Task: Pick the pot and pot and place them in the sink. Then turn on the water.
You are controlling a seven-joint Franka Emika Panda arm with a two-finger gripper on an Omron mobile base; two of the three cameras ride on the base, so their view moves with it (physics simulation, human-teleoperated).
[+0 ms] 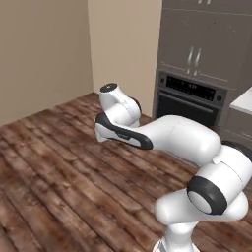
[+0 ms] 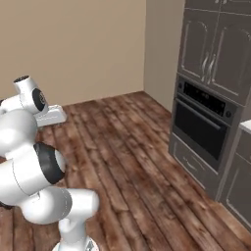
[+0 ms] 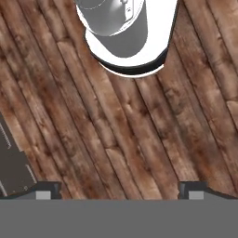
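Observation:
The pots, the sink and the water are out of view. My gripper (image 3: 120, 189) points straight down at the brown wooden floor (image 3: 139, 130). Its two dark fingertips (image 3: 46, 189) stand far apart at the bottom of the hand view, open, with nothing between them. In the base views the white arm is folded low in front of the base, above the floor.
A dark built-in oven (image 1: 189, 101) (image 2: 203, 122) stands ahead to the right, with grey cabinets (image 1: 202, 39) above it. A white counter corner (image 1: 243, 101) shows at the right edge. Beige walls (image 2: 73, 44) close the far side beyond open floor.

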